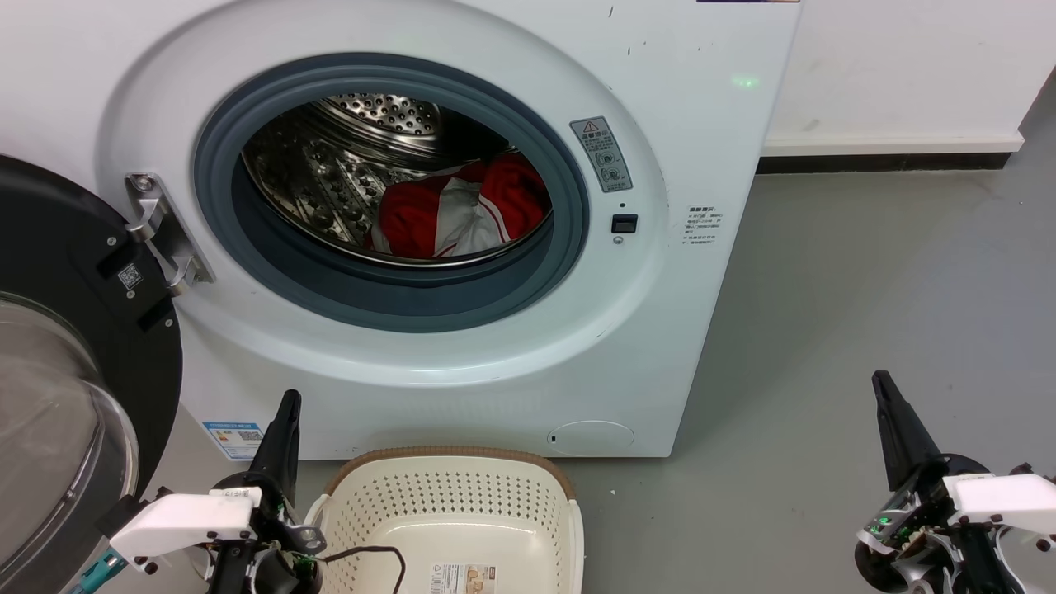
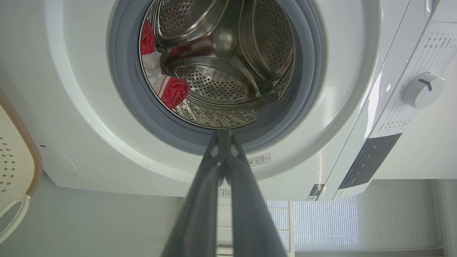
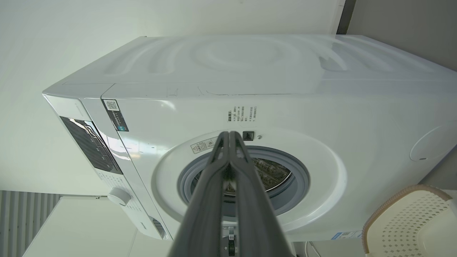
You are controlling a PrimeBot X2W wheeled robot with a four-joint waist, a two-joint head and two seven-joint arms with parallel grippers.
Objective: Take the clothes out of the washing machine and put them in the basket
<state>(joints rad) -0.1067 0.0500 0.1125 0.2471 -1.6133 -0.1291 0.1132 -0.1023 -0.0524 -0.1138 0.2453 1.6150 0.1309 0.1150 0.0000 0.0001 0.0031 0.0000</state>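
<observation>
Writing on the washing machine (image 1: 643, 330) in several places, none of it legible: grey warning sticker (image 1: 601, 153) with a triangle sign just right of the rubber seal (image 1: 396, 301), white sticker (image 1: 702, 225) of small print further right, blue-edged label (image 1: 235, 438) with a QR square at the bottom left corner of the front. Another QR code (image 1: 129, 276) on the inner black rim of the open door (image 1: 74, 247), swung out to the left. Printed label (image 1: 464, 578) on the bottom of the basket (image 1: 450, 495), too small to read.

From the head: clothes (image 1: 462, 211) bunched red and white low in the drum (image 1: 330, 173), toward its right side; basket on the grey floor (image 1: 825, 289) right before the machine.

Shown by the left wrist view and not by the head: white dial (image 2: 423, 90) and dark control strip (image 2: 367, 161), plus the drum's ribs and back wall, with the clothes against one side of the drum.

Shown by the right wrist view: front and side of the cabinet, a QR sticker (image 3: 116, 115) beside the control strip, drum mouth partly hidden behind the fingers.

Left gripper (image 1: 290, 401) low beside the basket's left corner, fingers pressed together, pinching nothing, touching nothing. Right gripper (image 1: 881, 379) well off to the right over bare floor, likewise closed tip to tip and empty. Both pointed toward the machine, well apart from the clothes.
</observation>
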